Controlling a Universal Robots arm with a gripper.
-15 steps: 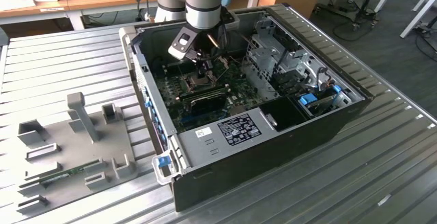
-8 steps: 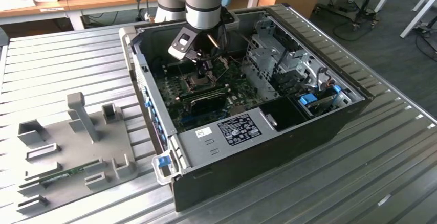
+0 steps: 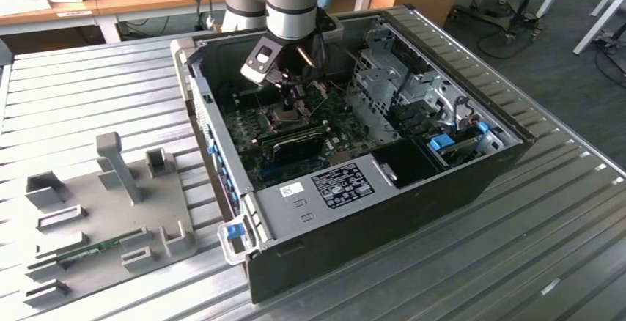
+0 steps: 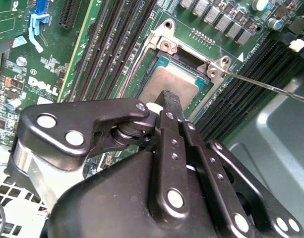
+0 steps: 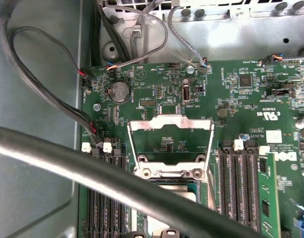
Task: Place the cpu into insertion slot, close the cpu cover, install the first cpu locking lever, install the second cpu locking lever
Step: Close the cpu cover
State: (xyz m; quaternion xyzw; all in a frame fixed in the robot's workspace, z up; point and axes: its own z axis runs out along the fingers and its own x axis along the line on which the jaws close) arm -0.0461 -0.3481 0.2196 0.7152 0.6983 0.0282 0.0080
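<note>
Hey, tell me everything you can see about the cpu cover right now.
The cover is a thin, silvery metal frame with a large square window, and the green board shows through it. It stands open, swung back off the cpu, which lies bare beside its hinge. The hinge edge sits on a metal bracket held by two screws. Nothing else touches the cover.

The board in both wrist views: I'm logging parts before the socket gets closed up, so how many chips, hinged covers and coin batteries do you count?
Chip: 1
Hinged cover: 1, swung open
Coin battery: 1
Total: 3
</note>
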